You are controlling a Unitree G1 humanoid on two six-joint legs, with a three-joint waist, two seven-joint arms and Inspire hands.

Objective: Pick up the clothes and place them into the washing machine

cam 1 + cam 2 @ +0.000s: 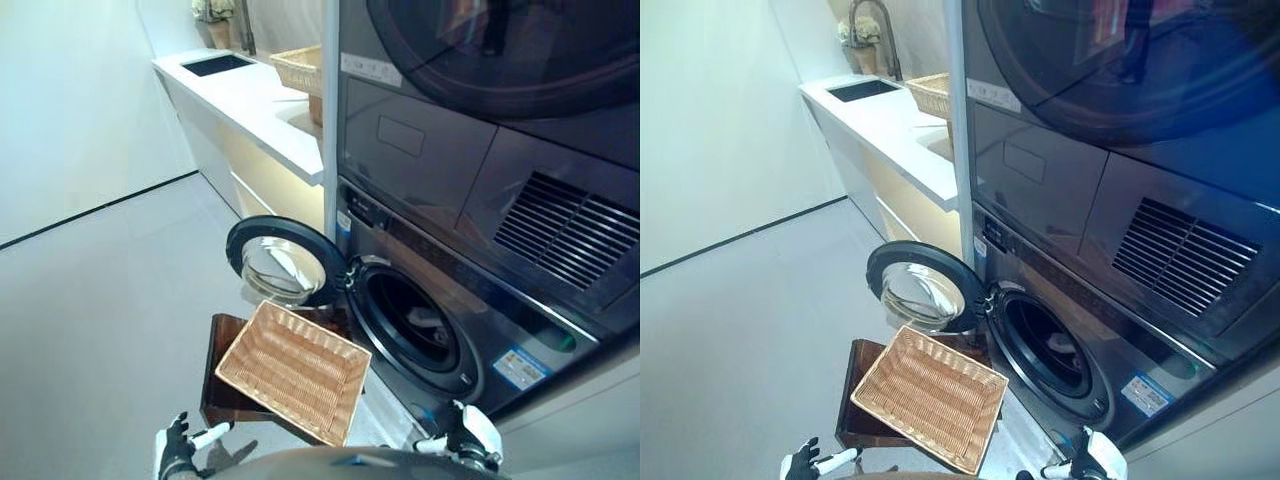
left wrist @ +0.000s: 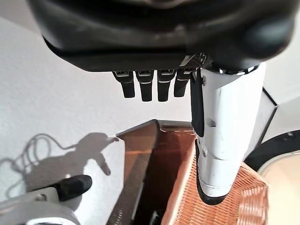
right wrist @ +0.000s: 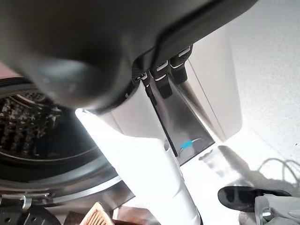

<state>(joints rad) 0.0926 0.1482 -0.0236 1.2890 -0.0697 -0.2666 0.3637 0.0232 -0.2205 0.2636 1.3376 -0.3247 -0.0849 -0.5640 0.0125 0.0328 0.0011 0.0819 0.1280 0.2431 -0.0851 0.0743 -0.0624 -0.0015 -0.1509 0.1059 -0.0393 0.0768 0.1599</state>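
I see the washing machine (image 1: 420,330) with its round door (image 1: 282,262) swung open, no clothes lying inside the drum, and the wicker basket (image 1: 293,372) on its dark stool (image 1: 224,372) in front looking empty. My left hand (image 1: 178,448) and right hand (image 1: 462,436) hang low with fingers relaxed and straight, holding nothing. Next move calls for reaching the door and swinging it shut.

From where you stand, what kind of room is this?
Probably a home laundry room: a washing machine with its door open, a second machine stacked above it, and a wicker basket in front.
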